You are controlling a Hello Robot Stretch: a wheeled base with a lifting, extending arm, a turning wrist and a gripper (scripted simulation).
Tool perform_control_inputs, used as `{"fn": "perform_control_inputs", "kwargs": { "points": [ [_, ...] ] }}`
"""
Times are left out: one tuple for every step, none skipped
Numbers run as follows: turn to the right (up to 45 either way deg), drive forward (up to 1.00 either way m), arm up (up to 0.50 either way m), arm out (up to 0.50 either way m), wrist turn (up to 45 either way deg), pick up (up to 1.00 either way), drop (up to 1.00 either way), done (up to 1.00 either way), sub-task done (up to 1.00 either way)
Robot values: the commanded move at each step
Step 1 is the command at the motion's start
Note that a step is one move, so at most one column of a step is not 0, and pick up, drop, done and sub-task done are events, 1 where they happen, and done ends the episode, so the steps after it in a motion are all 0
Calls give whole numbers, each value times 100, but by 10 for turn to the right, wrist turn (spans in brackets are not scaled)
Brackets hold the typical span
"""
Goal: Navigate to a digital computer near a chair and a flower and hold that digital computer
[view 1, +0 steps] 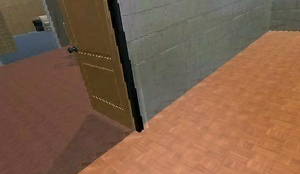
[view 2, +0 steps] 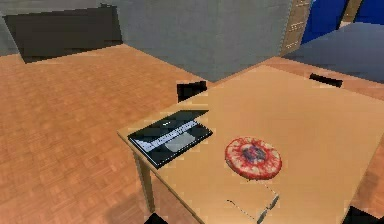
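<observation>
Black-cased laptop (view 2: 175, 133), lid open, lies at the tan wooden table's (view 2: 300, 105) corner toward the arm side view's left. A red round dish (view 2: 253, 157) lies nearer the table's middle, and a dark chair (view 2: 192, 90) stands at the adjoining edge. The gripper's state cannot be told.

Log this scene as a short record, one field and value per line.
target: open laptop, lying flat at a corner of the wooden table
same table: round red dish, apart from the laptop
seating: dark chair back at the table's far edge
ahead: open wooden door beside a grey block wall
floor: wood parquet
task state: laptop rests on the table, not yet lifted
</observation>
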Motion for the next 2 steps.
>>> {"fn": "perform_control_inputs", "kwargs": {
  "points": [
    [0,0,34,0,0,0,0,0,0],
    [0,0,0,34,0,0,0,0,0]
  ]
}}
